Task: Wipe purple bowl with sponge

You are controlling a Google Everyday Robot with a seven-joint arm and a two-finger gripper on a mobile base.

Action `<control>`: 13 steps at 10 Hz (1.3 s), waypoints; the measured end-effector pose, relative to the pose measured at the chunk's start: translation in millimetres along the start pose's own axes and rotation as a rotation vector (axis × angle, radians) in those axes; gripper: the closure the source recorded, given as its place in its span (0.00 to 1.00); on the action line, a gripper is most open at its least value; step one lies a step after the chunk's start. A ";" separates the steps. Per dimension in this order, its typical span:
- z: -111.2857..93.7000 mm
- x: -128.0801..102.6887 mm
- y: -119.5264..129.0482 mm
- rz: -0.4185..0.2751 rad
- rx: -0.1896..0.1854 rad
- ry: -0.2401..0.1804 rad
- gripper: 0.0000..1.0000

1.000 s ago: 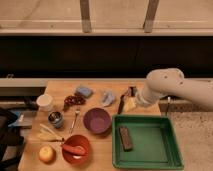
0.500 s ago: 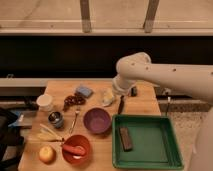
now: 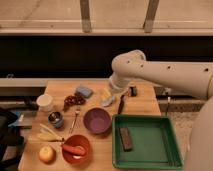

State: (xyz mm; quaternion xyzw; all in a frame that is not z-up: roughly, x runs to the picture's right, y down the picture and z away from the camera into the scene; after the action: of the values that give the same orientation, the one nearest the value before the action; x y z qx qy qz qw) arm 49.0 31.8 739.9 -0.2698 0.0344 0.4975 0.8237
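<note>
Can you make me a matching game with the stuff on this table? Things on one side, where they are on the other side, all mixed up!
Things:
1. carrot
2. brown block
3. blue sponge
4. gripper

Places:
A. in the green tray
B. over the table, just behind the purple bowl
C. in the red bowl
D. at the back of the table, next to the grapes

Pairs: 1-C, 2-A, 3-D, 4-B.
</note>
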 end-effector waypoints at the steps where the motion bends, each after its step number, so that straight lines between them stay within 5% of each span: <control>1: 3.0 -0.8 -2.6 -0.006 0.007 -0.002 0.30; 5: 33.9 -50.8 15.6 -0.099 0.001 -0.019 0.30; 8: 68.8 -105.8 46.7 -0.223 -0.042 -0.024 0.30; 11: 95.8 -141.8 56.4 -0.358 -0.094 -0.021 0.30; 13: 100.1 -151.7 56.1 -0.382 -0.106 -0.030 0.30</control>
State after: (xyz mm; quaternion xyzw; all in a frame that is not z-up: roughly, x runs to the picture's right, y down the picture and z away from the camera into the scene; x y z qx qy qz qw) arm -95.5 -21.7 851.5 -0.3070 -0.0559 0.3372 0.8882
